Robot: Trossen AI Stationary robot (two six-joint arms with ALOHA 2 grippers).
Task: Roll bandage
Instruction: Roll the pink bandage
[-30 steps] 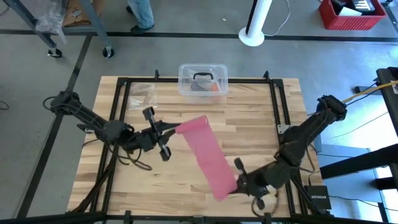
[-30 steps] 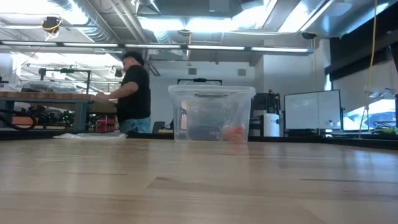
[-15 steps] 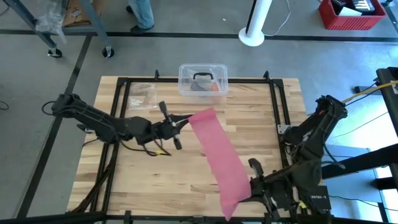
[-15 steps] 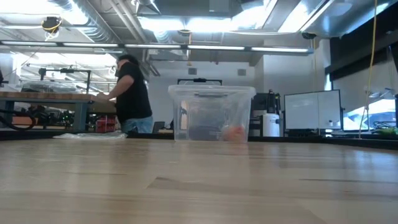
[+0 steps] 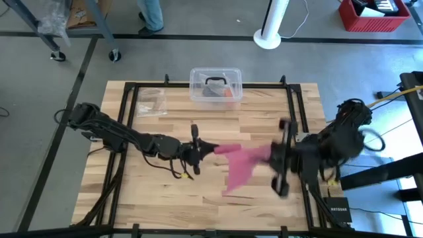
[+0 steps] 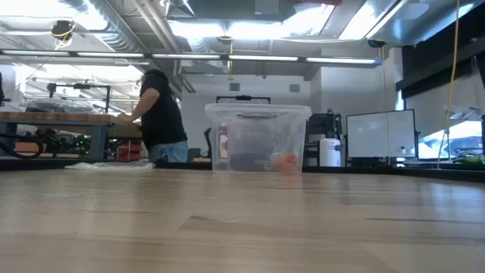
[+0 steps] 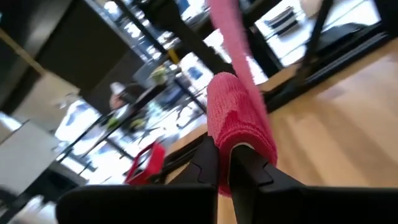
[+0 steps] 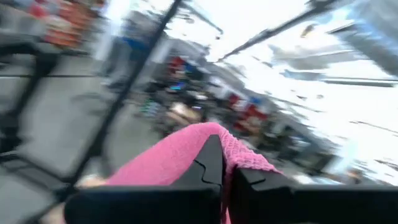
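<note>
While both arms reach toward the middle, the wooden surface [image 5: 165,192] carries a clear plastic box [image 5: 215,84] at its far edge and a small clear bag [image 5: 151,102] near the far left corner. The pink bandage [image 5: 242,162] hangs lifted between the two hands over the centre, bunched and sagging, one end at each hand. Left hand [image 5: 199,151] left of centre, fingers [image 7: 205,163] clenched on the bandage end draped over them. Right hand [image 5: 272,156] right of centre, fingers [image 8: 211,162] pinched on the other end. Person [image 6: 161,115] stands at a bench in the room behind
</note>
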